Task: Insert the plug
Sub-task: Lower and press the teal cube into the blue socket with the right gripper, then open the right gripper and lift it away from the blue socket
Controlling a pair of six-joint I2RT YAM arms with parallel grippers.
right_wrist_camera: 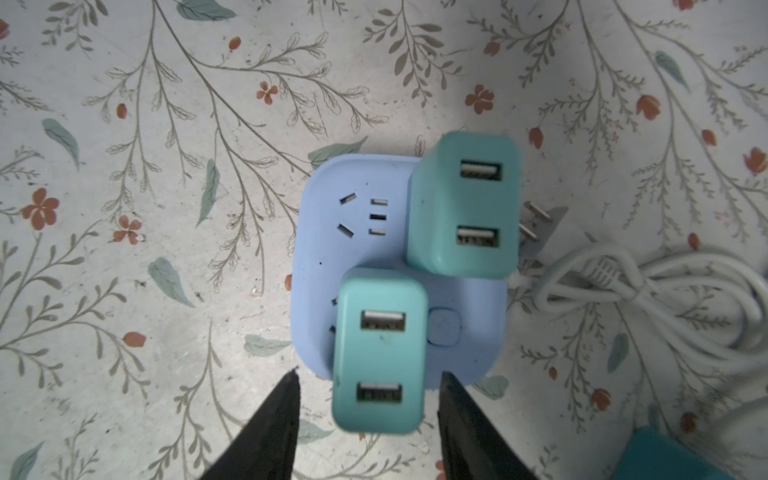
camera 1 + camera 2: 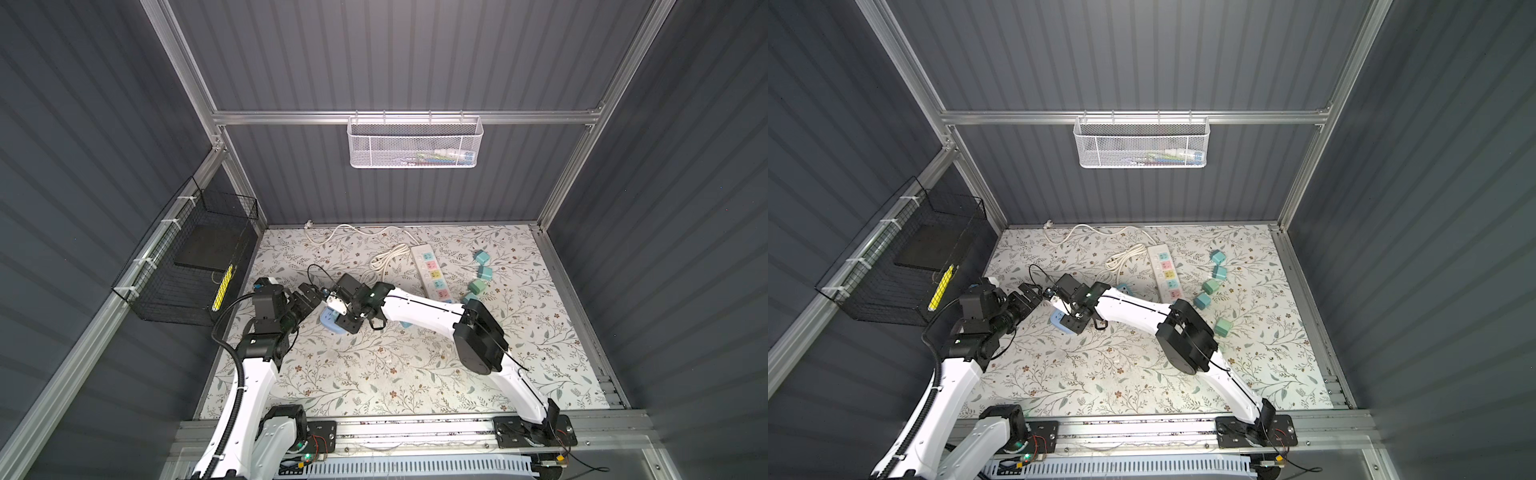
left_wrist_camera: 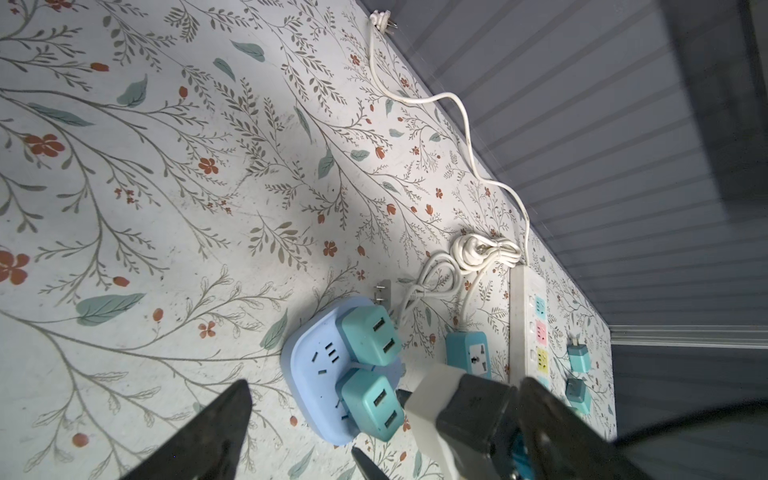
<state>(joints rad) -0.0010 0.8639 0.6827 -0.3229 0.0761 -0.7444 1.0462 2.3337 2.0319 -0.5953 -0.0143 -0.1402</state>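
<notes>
A light blue square socket lies on the floral table; in both top views it is at centre left. Two teal USB plugs stand on it. My right gripper is open, with a gap between each finger and the nearer teal plug. The farther teal plug stands at the socket's other corner. My left gripper is wide open well above the table, to the left of the socket, and holds nothing. How deep the nearer plug sits cannot be seen.
A white power strip with coloured outlets and its coiled cable lie behind the socket. A white two-pin plug rests against the socket. Several loose teal plugs are at the right, and a black wire basket hangs on the left wall.
</notes>
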